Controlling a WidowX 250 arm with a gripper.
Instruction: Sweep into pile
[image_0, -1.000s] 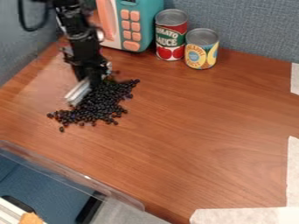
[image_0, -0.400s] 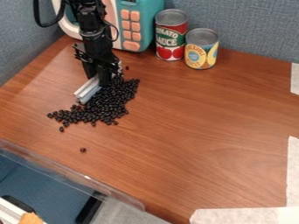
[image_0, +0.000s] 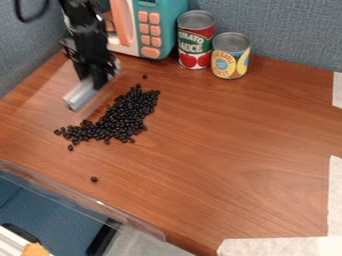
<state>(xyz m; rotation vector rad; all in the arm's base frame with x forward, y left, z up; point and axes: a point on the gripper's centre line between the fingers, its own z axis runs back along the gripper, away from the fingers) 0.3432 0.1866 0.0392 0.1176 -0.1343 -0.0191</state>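
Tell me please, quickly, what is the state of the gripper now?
Gripper: closed on a silver bar, at the upper left of the pile of black beans in the camera view.

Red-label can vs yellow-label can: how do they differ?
The red-label can is taller than the yellow-label can. The red-label can stands beside the toy microwave; the yellow-label can is farther from it. Both stand upright, grey metal ends up.

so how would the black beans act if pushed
The black beans will probably shift as a loose heap, not one piece, since they are many small separate bits. Some may roll or skitter off, as they look rounded and a lone bean lies well apart on the flat table.
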